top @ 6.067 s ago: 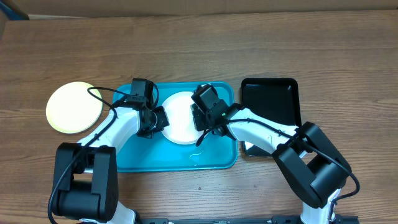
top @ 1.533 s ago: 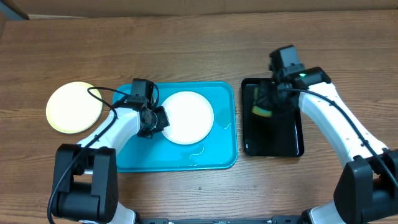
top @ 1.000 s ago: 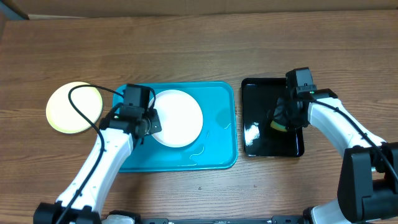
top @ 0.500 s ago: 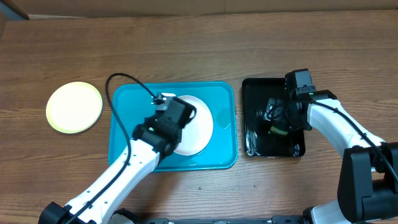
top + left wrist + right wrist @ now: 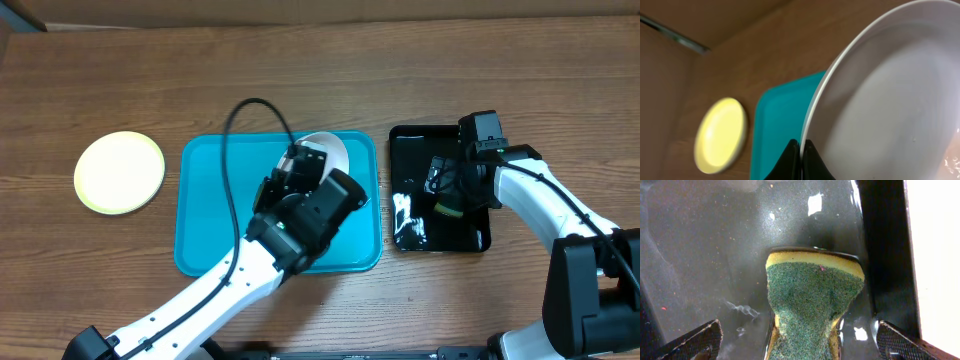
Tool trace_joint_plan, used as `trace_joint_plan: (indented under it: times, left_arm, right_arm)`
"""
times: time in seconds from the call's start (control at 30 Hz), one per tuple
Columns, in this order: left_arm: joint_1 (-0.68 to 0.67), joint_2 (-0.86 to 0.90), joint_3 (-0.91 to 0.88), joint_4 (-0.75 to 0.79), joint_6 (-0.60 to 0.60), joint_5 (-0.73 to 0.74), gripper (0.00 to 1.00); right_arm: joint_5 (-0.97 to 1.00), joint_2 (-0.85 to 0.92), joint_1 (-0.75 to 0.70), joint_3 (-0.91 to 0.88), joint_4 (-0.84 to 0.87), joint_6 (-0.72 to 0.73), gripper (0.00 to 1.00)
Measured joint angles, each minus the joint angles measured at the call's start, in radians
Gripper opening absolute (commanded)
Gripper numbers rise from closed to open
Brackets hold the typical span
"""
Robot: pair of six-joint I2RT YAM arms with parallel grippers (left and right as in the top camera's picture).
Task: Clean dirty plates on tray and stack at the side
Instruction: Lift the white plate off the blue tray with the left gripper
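My left gripper [image 5: 802,155] is shut on the rim of a white plate [image 5: 885,95]. The plate is held tilted above the cyan tray [image 5: 210,200], and its upper edge shows past the raised arm as the white plate [image 5: 328,150]. A pale yellow-green plate [image 5: 119,171] lies flat on the table left of the tray. My right gripper [image 5: 800,340] stands open over the black tray [image 5: 440,150]. A green-and-yellow sponge [image 5: 812,300] lies loose on the black tray between the fingers [image 5: 695,340], touching neither.
The black tray's floor [image 5: 705,245] is wet and glossy. The raised left arm hides much of the cyan tray's right half in the overhead view. Bare wooden table lies around both trays.
My left arm has lifted the white plate off the cyan tray and tilted it. My right gripper has opened and let go of the sponge on the black tray.
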Motion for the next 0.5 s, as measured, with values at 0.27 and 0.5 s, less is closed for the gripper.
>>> trace_joint_plan:
  times: [0.27, 0.5]
  left_arm:
    - [-0.133, 0.000, 0.006, 0.058, 0.176, -0.256, 0.04]
    - [-0.223, 0.000, 0.007, 0.117, 0.278, -0.381, 0.04]
  right_arm:
    - [0.000, 0.000, 0.000, 0.000, 0.000, 0.000, 1.00]
    - [0.000, 0.000, 0.000, 0.000, 0.000, 0.000, 1.00]
